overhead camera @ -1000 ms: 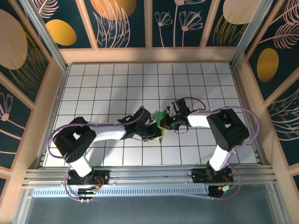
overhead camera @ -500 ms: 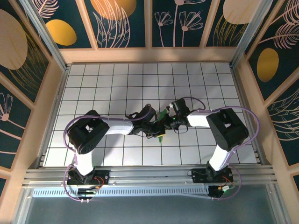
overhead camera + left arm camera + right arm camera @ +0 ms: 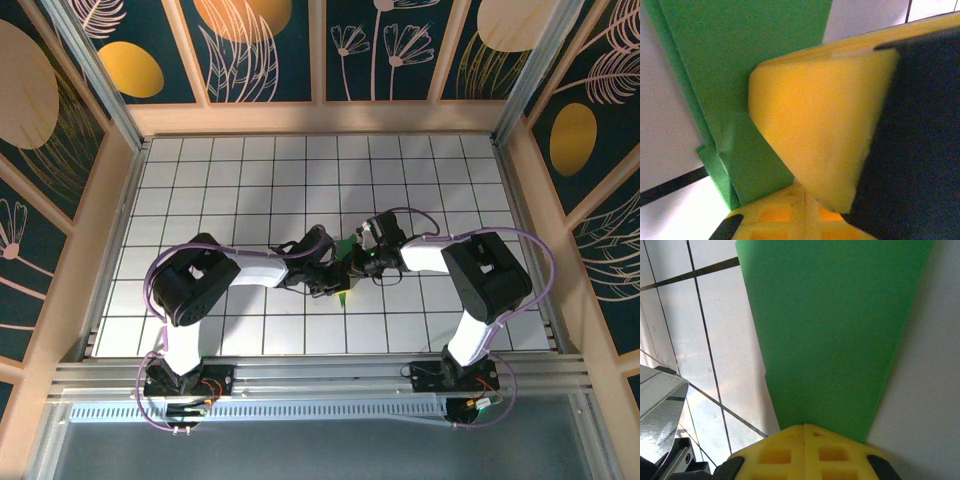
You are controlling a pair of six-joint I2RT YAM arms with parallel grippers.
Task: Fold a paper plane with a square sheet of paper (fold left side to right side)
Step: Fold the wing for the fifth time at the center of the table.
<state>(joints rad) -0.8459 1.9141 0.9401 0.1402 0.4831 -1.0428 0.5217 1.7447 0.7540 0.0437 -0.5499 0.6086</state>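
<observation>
Left gripper (image 3: 333, 272): jaws closed tip to tip, nothing seen between them. It is placed at the middle of the white tiled table (image 3: 230, 180), with its yellow fingertips (image 3: 785, 217) set at the edge of the folded green paper (image 3: 740, 60).
Right gripper (image 3: 362, 262): jaws likewise closed, the seam between its yellow fingers (image 3: 775, 452) shut, and the tips set at the narrow end of the paper. It is located just right of the left gripper, the two almost touching.
Folded green paper: laid flat on the table beneath and between both grippers, and largely covered by them from above. A patch is seen on the far side and a small point on the near side. Layered edges are shown in the left wrist view, a tapered outline in the right wrist view.
Yellow wedge-shaped pad (image 3: 815, 125) on a black body: rested over the paper, close beside the left fingertips.
</observation>
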